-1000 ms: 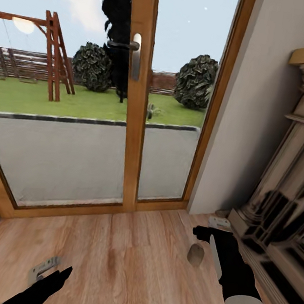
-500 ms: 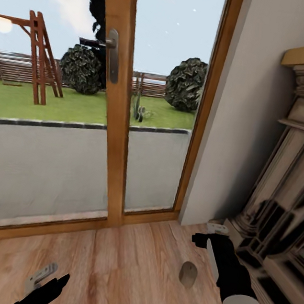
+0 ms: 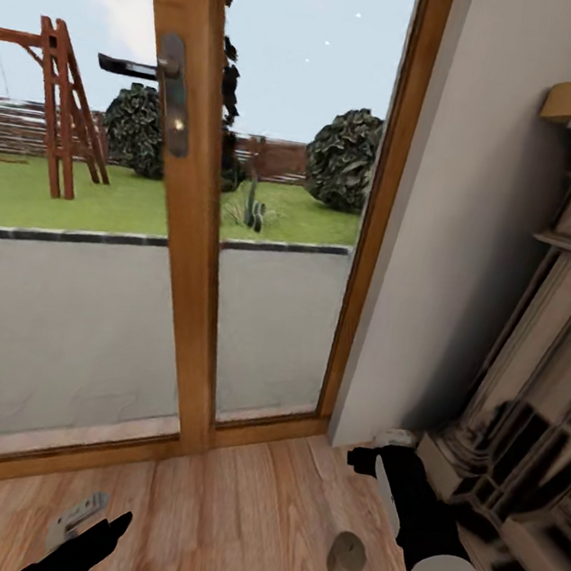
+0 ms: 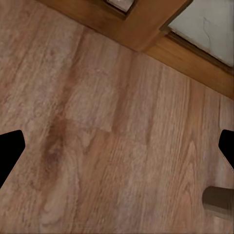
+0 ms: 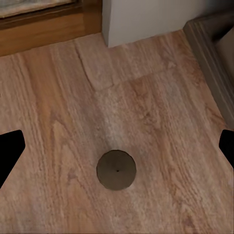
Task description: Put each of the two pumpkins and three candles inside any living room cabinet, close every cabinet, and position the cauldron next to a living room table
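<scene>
**Right tool poised above a candle on the floor**

Your right tool point(image 5: 117, 146) hangs over the floorboards with its jaws spread wide and nothing between them; in the right wrist view its two dark fingertips point(image 5: 9, 151) sit at opposite edges of the picture. Directly below it stands one candle point(image 5: 116, 169), seen end-on as a dull beige disc with a pinpoint wick at its centre. That line-up suggests a straight descent for a grasp from above. The candle is a short, smooth cylinder, so expect it to roll if you tip it.

In the head view the same candle point(image 3: 345, 557) stands upright just beside your right forearm, near the foot of the stone fireplace point(image 3: 539, 357), whose carved mouldings step down to the floor.

Your left tool point(image 4: 117, 146) is likewise held apart and empty, over bare wood; the candle's edge point(image 4: 218, 201) shows at its side.

The floor point(image 3: 226, 513) is warm, grained plank. Beyond it rises a glazed door point(image 3: 173, 243) in a honey-coloured wooden frame with a metal handle point(image 3: 156, 72).
</scene>
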Controlling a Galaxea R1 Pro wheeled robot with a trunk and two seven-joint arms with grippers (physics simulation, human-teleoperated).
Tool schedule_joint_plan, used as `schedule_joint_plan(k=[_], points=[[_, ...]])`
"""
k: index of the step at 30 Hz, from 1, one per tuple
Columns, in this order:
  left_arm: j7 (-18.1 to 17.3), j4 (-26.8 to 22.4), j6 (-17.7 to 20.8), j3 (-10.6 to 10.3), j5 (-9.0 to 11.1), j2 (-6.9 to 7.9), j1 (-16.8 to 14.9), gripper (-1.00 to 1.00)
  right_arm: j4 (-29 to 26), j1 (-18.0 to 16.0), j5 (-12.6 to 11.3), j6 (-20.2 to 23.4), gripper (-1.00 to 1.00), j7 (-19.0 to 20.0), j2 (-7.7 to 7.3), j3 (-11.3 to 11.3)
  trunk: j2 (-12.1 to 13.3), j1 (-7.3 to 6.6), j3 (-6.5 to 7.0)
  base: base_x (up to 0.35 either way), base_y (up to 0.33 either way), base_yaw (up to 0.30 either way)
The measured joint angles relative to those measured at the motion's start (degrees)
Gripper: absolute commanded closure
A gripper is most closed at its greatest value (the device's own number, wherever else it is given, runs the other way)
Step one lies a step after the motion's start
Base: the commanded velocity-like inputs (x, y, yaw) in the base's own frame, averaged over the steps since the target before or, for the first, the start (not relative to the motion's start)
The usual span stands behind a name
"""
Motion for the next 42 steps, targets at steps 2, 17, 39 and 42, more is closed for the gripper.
schedule_joint_plan(k=[2, 17, 39, 42], points=[[0.84, -2.38, 2.06, -0.10, 0.05, -0.23, -0.08, -1.00, 0.27, 0.05, -0.20, -0.04, -1.00, -0.12, 0.02, 1.86, 0.00, 0.02, 0.03, 0.040, -0.007, -0.068], [5.02, -5.39, 10.73, -2.31, 3.54, 0.42, -2.79, -1.00, 28.70, -13.21, -1.45, -9.23, -1.00, -0.24, 2.13, 2.05, -3.59, 1.99, -1.54, 0.004, -0.001, -0.008], [4.88, -3.96, 10.33, -2.38, 3.66, 0.34, -3.26, -1.00, 31.57, -17.58, -3.10, -15.93, -1.00, -0.11, -1.12, 1.80, -12.42, 6.83, -5.49, 0.000, 0.000, 0.000], [3.16, -6.04, 11.10, -2.48, 4.08, 0.41, -3.12, -1.00, 31.23, -17.56, -3.11, -15.81, -1.00, -0.23, -1.21, 1.85, -12.47, 6.91, -6.15, 0.000, 0.000, 0.000]])
